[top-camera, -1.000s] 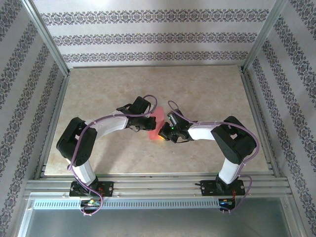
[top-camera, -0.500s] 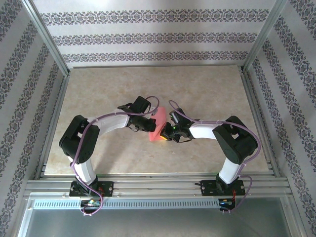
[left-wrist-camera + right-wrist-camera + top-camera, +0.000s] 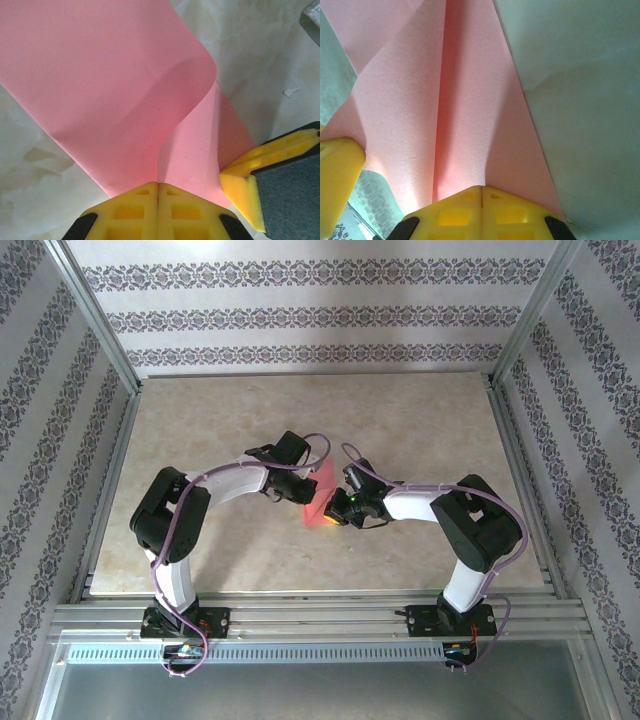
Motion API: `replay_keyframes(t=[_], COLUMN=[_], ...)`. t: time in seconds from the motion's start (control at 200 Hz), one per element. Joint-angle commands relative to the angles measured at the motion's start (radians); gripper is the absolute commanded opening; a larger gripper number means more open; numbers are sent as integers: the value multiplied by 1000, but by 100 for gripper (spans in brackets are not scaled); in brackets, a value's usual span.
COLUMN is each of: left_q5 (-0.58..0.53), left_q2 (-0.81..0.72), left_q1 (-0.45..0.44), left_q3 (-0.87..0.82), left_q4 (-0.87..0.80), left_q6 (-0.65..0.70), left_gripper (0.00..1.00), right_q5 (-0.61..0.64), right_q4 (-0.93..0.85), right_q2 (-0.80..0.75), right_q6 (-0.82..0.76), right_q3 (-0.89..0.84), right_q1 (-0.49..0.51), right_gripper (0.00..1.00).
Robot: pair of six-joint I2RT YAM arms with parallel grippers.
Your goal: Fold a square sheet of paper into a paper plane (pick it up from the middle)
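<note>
The pink square sheet of paper [image 3: 320,495] hangs just above the table between my two grippers, which hold it from opposite sides. My left gripper [image 3: 158,186] is shut on one edge, and the sheet [image 3: 115,85] curls over in a soft bend ahead of it. My right gripper [image 3: 481,189] is shut on another edge, where the sheet [image 3: 465,110] shows a long crease running away from the fingers. In the top view the left gripper [image 3: 300,487] and right gripper [image 3: 336,510] sit close together. The paper plane is not folded yet.
The beige marbled table [image 3: 420,420] lies under the paper. Metal frame rails [image 3: 112,490] and patterned walls bound it on all sides. The right gripper's yellow finger [image 3: 260,167] shows in the left wrist view, close to the paper's edge.
My left arm has swung its elbow slightly to the right, with its gripper staying nearly in place. The sheet now looks narrower and more bowed. The right arm has barely moved.
</note>
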Motion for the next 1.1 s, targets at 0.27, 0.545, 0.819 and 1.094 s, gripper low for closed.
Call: replay_keyframes(t=[0.27,0.545,0.819,1.094], left_q5=[-33,-46,-65,-73], left_q2=[39,56,65,71], left_q1=[12,13,17,20], left_q3=[40,49,52,53], left_q4=[-41,-41,-45,-48], left_q6=[48,51,57,64], left_gripper=[1,1,1,0], right_q5=[-5,-6,-7,-7], right_q4=[-44,-43,-43,-43], right_q2=[27,31,32,31], right_q6=[-17,-18,-17,-18], right_q3=[19,19,19,19], right_q1=[4,4,5,8], right_gripper=[7,7,7,7])
